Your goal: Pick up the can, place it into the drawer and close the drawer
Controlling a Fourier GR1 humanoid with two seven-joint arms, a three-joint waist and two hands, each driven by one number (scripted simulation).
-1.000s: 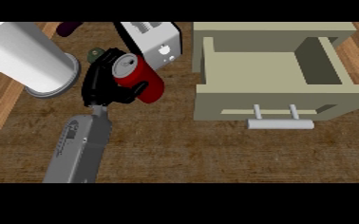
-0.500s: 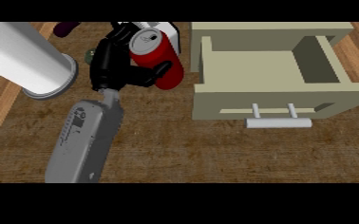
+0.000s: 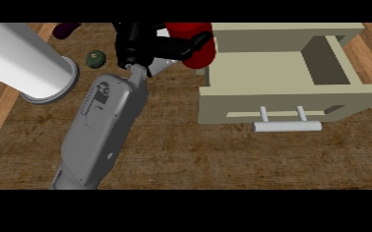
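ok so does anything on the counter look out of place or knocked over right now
Nothing stands out. The red can is held in the left hand beside the open drawer, not yet inside it. Nothing looks spilled or damaged.

One head view only, looking steeply down on the wooden surface (image 3: 218, 157) from close above. A grey forearm (image 3: 98, 132) enters from 7 o'clock; the open drawer (image 3: 280, 73) sits toward 2 o'clock.
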